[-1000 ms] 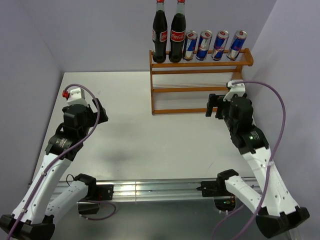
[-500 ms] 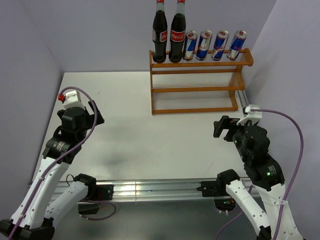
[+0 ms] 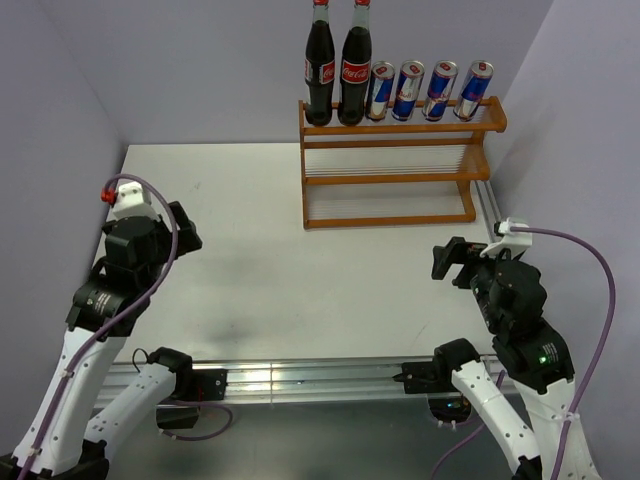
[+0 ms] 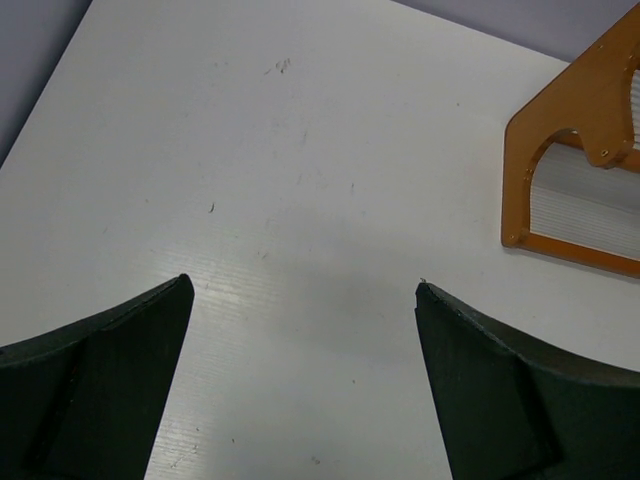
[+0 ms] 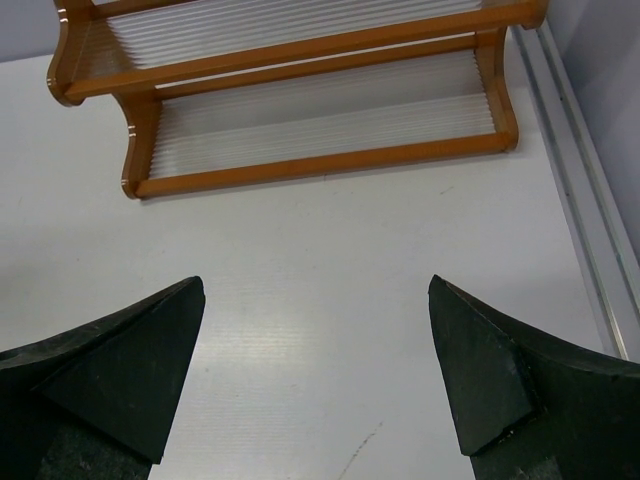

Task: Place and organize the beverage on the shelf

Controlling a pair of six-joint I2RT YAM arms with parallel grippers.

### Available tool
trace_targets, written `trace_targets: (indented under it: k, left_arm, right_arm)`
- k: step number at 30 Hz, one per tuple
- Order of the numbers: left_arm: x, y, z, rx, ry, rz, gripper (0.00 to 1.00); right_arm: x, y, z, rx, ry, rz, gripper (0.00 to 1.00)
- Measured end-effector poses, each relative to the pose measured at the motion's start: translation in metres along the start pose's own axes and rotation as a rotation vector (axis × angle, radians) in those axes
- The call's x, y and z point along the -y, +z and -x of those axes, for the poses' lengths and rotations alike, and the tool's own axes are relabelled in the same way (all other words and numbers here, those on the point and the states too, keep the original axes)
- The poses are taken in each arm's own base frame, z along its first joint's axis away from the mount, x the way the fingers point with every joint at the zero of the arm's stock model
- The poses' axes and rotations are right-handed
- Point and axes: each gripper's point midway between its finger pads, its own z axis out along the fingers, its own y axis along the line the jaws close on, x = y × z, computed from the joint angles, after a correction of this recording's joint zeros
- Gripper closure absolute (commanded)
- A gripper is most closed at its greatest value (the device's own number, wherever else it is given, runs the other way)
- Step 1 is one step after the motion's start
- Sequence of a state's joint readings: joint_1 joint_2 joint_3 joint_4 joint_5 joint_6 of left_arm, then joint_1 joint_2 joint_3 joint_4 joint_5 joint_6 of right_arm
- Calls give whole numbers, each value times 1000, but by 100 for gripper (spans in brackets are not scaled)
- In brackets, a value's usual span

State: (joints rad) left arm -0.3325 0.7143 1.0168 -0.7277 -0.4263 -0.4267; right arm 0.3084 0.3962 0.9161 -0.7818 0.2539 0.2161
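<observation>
Both pincers are gaping wide with nothing in them: the left pincer (image 4: 302, 285) hangs over bare counter (image 4: 300, 150), and the right pincer (image 5: 316, 282) looks at the front of the shelf (image 3: 400, 127) from a bit back.

All six drinks sit on the top tier, against the back wall. The two cola bottles (image 3: 320, 70) are at the left end and the four blue-and-silver cans (image 3: 408, 90) run off to the right. Nothing shows on the lower tier. So to me the placing looks done, and what's left is parking the arms and maybe a tidy-up.

If you're backing off, pull straight away from the rack and keep the right pincer low and clear of the end post. A nudge there would rock the whole row, and those tall bottles look tippy. If you want to even the spacing, close gently on one can at a time and slide it, don't lift.

Stuff you can't really check from here:
- The foot of every drink shows above the front rail, but you can't tell how squarely they sit.
- The bottle caps are clipped by the top edge of the overhead view.
- The cans look like they lean right, but that could just be camera angle.
- Neither wrist view shows the drinks at all.
</observation>
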Motion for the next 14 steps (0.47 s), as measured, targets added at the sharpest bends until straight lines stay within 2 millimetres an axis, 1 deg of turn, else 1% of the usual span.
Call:
trace_targets:
  k: [9, 14]
  left_arm:
    - [3, -19, 27, 71, -29, -33, 1]
    - [4, -19, 29, 71, -29, -39, 0]
  right_arm:
    - [-1, -4, 4, 30, 38, 9, 0]
    - [-2, -3, 3, 26, 50, 9, 0]
